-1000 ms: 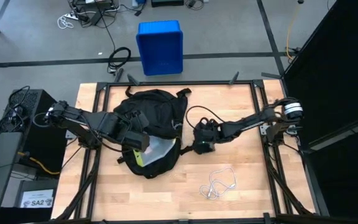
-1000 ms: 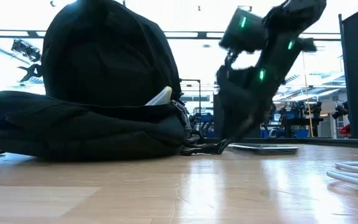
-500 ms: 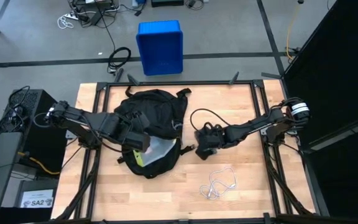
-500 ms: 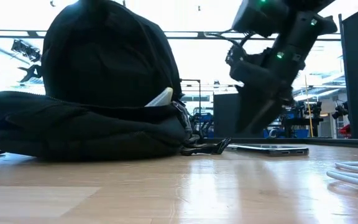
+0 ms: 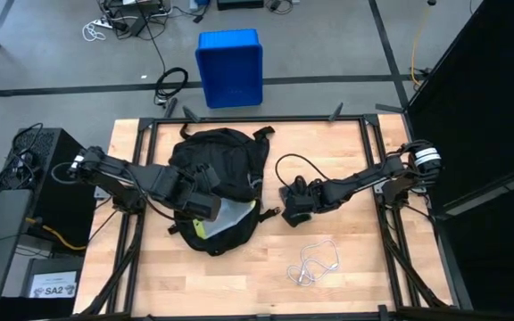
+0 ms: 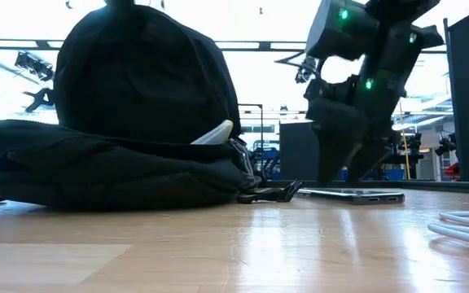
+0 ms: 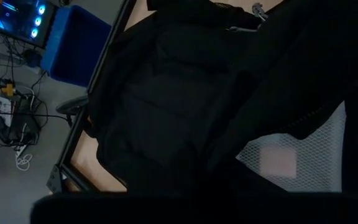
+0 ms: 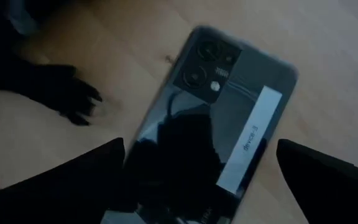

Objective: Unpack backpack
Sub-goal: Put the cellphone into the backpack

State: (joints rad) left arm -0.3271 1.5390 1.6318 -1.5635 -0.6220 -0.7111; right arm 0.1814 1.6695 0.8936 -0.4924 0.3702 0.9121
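Standing mid-frame in the high view on a grey concrete floor: a wooden table (image 5: 355,259) inside a dark metal frame, with a blue bin (image 5: 229,68) above it near the top centre.

Lying on the table's upper-left half: the backpack (image 5: 217,178), black and rounded, mouth gaping toward the lower edge with pale mesh lining showing. Bulking up at the left of the low view, a pale flap poking out at its opening.

Reaching in from the left edge, elbow bent, forearm stretching rightward over the pack: the left arm, ending in the left gripper (image 5: 205,203) at the bag's opening, clenched; whether any fabric is pinched cannot be told.

Extending from the right edge toward the centre, forearm sloping down and leftward: the right arm, its right gripper (image 5: 294,207) hanging just right of the pack, fingers spread wide and released, straddling the phone.

Resting flat on the wood directly beneath those fingers: a dark phone (image 8: 219,124), camera side up.

Coiling near the lower centre-right: a white cable (image 5: 315,262).
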